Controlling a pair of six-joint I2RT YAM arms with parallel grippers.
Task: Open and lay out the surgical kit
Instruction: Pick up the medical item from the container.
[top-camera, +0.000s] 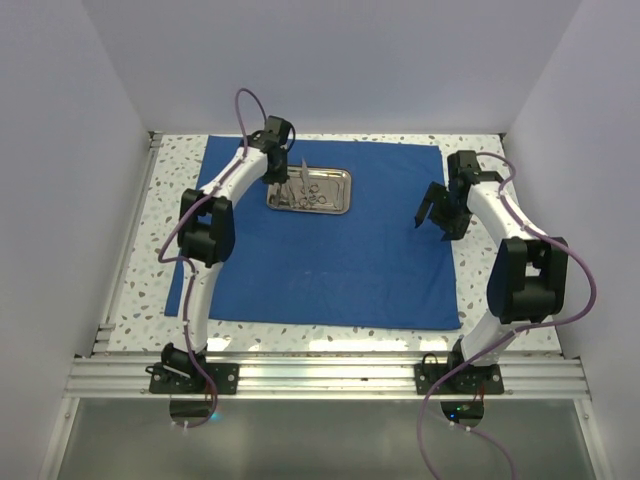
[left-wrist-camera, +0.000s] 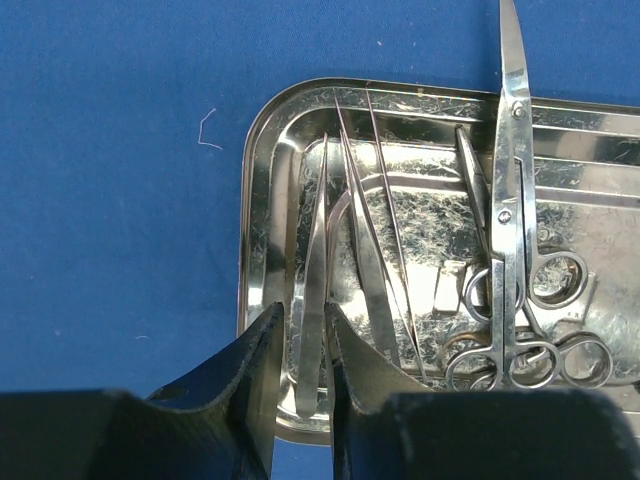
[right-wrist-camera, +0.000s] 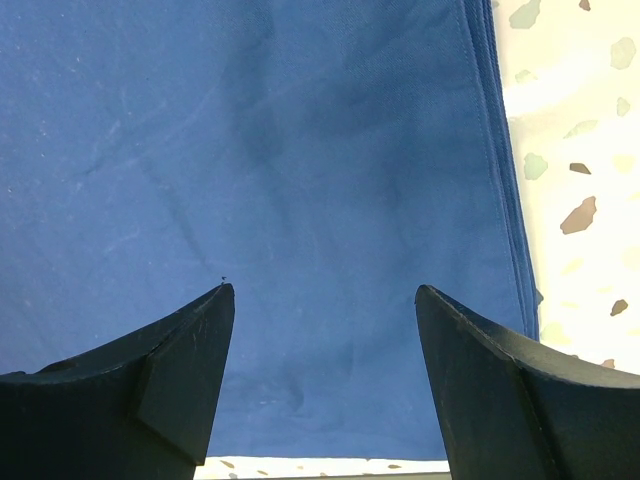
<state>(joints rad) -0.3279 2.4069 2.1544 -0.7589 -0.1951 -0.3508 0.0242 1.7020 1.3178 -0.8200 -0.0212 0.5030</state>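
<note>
The surgical kit lies open: the royal-blue cloth (top-camera: 320, 270) is spread flat, with the steel tray (top-camera: 342, 176) at its far middle. In the left wrist view the tray (left-wrist-camera: 256, 200) holds scissors (left-wrist-camera: 515, 200), forceps (left-wrist-camera: 474, 185) and two pairs of tweezers. My left gripper (left-wrist-camera: 302, 310) reaches into the tray's left end, slightly open at the leftmost tweezers (left-wrist-camera: 311, 250). The other tweezers (left-wrist-camera: 372, 270) lie just to the right of them. My right gripper (top-camera: 432, 222) hangs open over the cloth's right part (right-wrist-camera: 300, 150), holding nothing.
The speckled tabletop (top-camera: 140, 260) shows around the cloth, and white walls close in the left, back and right sides. An aluminium rail (top-camera: 330, 375) carrying both arm bases runs along the near edge. The cloth's right hem (right-wrist-camera: 505, 200) lies close to my right gripper.
</note>
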